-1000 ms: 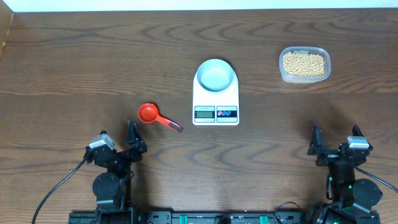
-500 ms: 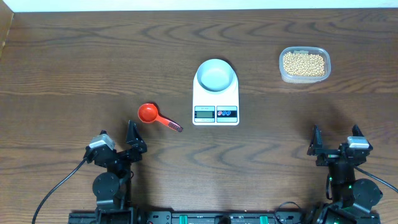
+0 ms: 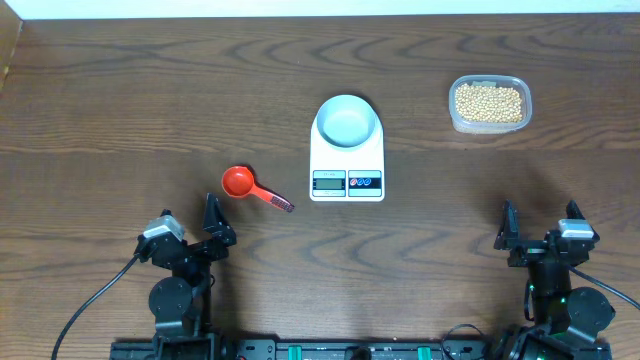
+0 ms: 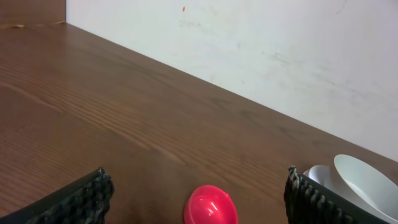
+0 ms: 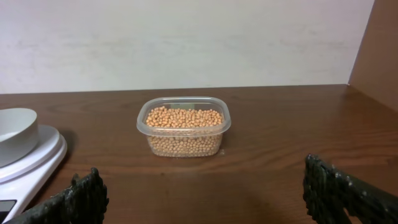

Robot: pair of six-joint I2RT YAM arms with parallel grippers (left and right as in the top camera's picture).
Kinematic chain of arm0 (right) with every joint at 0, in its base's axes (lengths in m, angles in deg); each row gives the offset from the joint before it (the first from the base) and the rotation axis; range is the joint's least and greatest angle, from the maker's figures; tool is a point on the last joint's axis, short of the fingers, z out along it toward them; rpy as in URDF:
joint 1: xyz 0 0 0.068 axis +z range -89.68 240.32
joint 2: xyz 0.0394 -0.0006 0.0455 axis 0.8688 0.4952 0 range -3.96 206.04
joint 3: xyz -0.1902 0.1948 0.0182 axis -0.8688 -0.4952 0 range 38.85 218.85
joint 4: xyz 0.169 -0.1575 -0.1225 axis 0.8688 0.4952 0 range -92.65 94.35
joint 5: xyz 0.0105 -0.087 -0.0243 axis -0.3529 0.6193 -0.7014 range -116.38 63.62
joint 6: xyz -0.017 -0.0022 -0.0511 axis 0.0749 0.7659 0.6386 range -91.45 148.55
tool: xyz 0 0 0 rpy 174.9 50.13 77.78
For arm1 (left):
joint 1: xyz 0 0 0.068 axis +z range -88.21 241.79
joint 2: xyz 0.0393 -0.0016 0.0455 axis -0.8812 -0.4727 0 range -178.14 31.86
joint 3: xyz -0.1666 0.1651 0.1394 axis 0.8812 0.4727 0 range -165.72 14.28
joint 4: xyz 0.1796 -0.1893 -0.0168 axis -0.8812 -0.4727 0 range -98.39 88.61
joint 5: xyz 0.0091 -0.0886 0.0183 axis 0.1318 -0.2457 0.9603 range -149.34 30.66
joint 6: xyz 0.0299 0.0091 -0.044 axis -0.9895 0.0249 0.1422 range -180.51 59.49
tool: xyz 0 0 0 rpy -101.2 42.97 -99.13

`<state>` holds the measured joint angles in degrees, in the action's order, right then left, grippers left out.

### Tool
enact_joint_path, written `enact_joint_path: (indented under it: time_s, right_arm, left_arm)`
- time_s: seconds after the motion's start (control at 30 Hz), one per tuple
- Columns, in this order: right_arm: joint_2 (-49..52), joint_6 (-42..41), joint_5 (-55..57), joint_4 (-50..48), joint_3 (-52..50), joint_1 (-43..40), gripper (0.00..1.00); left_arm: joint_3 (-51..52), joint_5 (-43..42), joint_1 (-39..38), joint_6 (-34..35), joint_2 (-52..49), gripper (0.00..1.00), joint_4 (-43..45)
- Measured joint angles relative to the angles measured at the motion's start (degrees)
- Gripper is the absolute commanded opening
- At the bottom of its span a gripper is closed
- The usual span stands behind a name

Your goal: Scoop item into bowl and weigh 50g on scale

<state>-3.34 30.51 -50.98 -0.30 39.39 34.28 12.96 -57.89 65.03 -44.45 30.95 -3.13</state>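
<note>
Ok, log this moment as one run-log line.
phase: scooping not started | left claw: open, empty | right claw: open, empty | scoop: lying free | bowl: empty, on scale | beans: in container

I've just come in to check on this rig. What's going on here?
Nothing is being handled right now. The left gripper and right gripper are both open and empty at the near side of the table. The bowl sits empty on the scale. A red scoop lies to the left of the scale, in front of the left gripper. The beans are all in their clear container at the far right, so no scooping has begun.
</note>
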Motion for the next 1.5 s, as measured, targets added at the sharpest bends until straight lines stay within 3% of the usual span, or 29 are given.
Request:
enact_joint_path:
  time_s: [1.2, 1.5]
  right_arm:
    - [0.00, 0.00, 0.00, 0.00, 0.00, 0.00, 0.99]
    - [0.02, 0.00, 0.00, 0.00, 0.00, 0.00, 0.99]
  left_arm:
    - [-0.79, 0.20, 0.00, 0.02, -0.17, 0.90, 0.50]
    - [-6.62, 0.22, 0.00, 0.26, -7.82, 0.90, 0.31]
